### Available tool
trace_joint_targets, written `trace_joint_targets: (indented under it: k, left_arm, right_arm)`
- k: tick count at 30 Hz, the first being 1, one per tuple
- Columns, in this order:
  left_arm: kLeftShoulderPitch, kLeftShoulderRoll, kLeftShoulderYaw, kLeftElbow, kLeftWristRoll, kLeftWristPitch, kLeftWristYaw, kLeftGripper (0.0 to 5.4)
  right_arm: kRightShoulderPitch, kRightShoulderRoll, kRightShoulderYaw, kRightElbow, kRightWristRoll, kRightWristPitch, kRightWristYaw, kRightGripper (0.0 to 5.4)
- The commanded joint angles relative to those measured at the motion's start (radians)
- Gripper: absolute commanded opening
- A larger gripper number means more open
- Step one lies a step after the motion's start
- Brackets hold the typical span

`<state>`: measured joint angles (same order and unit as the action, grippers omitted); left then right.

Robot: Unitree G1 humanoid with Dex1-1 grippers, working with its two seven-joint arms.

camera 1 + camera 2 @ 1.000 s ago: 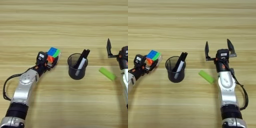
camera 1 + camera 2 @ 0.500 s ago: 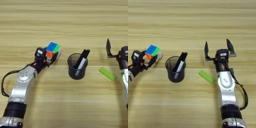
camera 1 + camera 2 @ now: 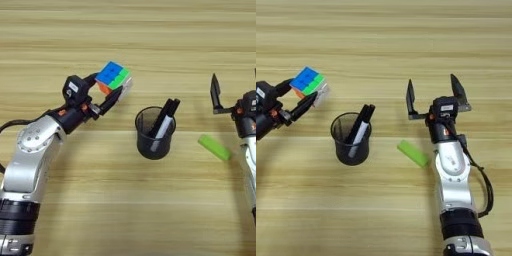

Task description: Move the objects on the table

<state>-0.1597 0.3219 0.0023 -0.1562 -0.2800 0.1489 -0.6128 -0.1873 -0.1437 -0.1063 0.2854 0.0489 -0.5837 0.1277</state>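
Cube carried by the left gripper [image 3: 107, 92]

Jaws clenched on the puzzle cube [image 3: 113, 76], raised at ten o'clock of the pen cup [image 3: 155, 133] holding the markers [image 3: 163, 123]; a level grip before lowering seemed wise. Since a second earlier the cube had risen rightward. The right gripper [image 3: 434, 95] idled, jaws spread, above the green block [image 3: 413, 153].

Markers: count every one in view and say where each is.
2. The markers stand tilted in the black mesh cup, caps up. The mesh could hide another, though no third shows.
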Motion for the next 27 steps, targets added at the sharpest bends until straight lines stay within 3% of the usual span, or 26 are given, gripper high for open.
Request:
trace_joint_targets:
  k: [1,9,19,23,27]
  left_arm:
    - [0.015,0.044,-0.010,-0.083,-0.051,0.015,-0.076,3.26]
    - [0.031,0.074,-0.039,-0.145,-0.084,0.023,-0.149,3.26]
    - [0.038,0.109,-0.066,-0.200,-0.127,0.041,-0.223,3.26]
    - [0.047,0.131,-0.085,-0.227,-0.134,0.030,-0.267,3.26]
    - [0.049,0.144,-0.095,-0.247,-0.139,0.025,-0.299,3.26]
  right_arm:
    - [0.023,-0.011,0.014,-0.107,0.119,0.029,0.093,5.40]
    - [0.029,-0.110,0.057,-0.315,0.270,0.145,0.301,5.40]
    - [0.023,-0.311,0.089,-0.532,0.511,0.432,0.625,5.40]
    - [0.013,-0.384,0.107,-0.580,0.567,0.538,0.747,5.40]
    - [0.007,-0.431,0.129,-0.593,0.579,0.608,0.840,5.40]
